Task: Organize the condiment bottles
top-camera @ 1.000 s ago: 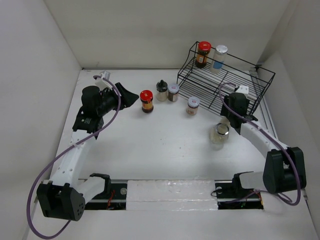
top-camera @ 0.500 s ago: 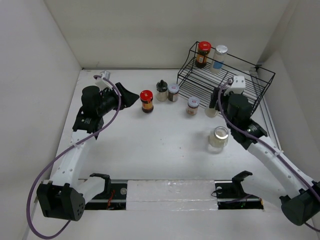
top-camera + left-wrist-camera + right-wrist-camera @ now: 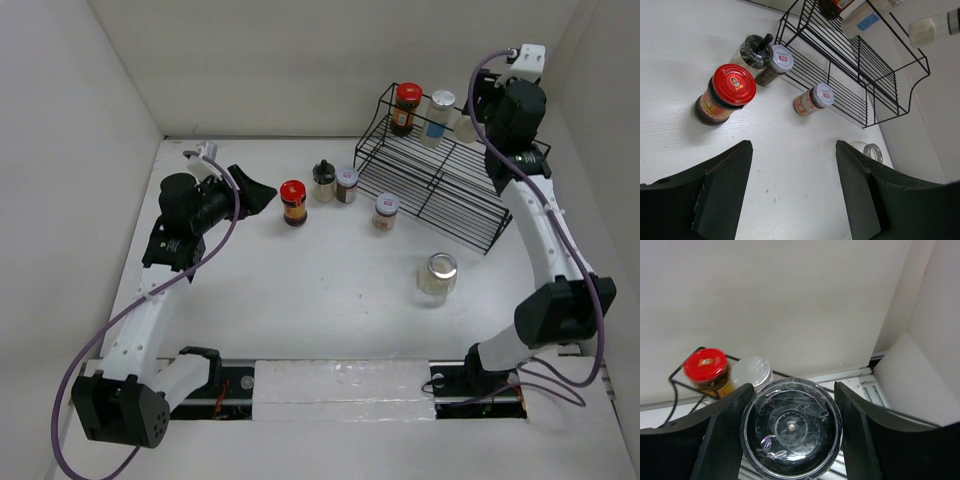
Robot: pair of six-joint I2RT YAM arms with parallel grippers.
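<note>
Right arm (image 3: 535,215) is reaching way up by the top shelf of the black wire rack (image 3: 440,190). Its jaws are clamped on either side of a pale-filled jar (image 3: 791,425) with a dark, see-through lid. From the left wrist view that jar hangs in the air off the rack's upper end, apart from the wires.

Two bottles already sit on the top shelf, just beside each other: a red-capped dark jar (image 3: 407,105) and a pale jar with a silver lid (image 3: 438,112). The held jar is near the pale one.

Left arm (image 3: 150,290) is high over the tabletop (image 3: 300,300) on the left. Its jaws are spread wide with nothing between them, and they point at the second red-capped jar (image 3: 727,92), which stands upright a little way off.

Next to that, near the rack's front edge, a black-lidded jar (image 3: 756,48) and a silver-lidded brown jar (image 3: 777,57) sit close together, possibly touching, can't tell. Another silver-lidded jar (image 3: 815,100) stands alone just in front of the lower shelf. A wider clear jar (image 3: 438,275) sits on its own toward the near right, well apart from the others.
</note>
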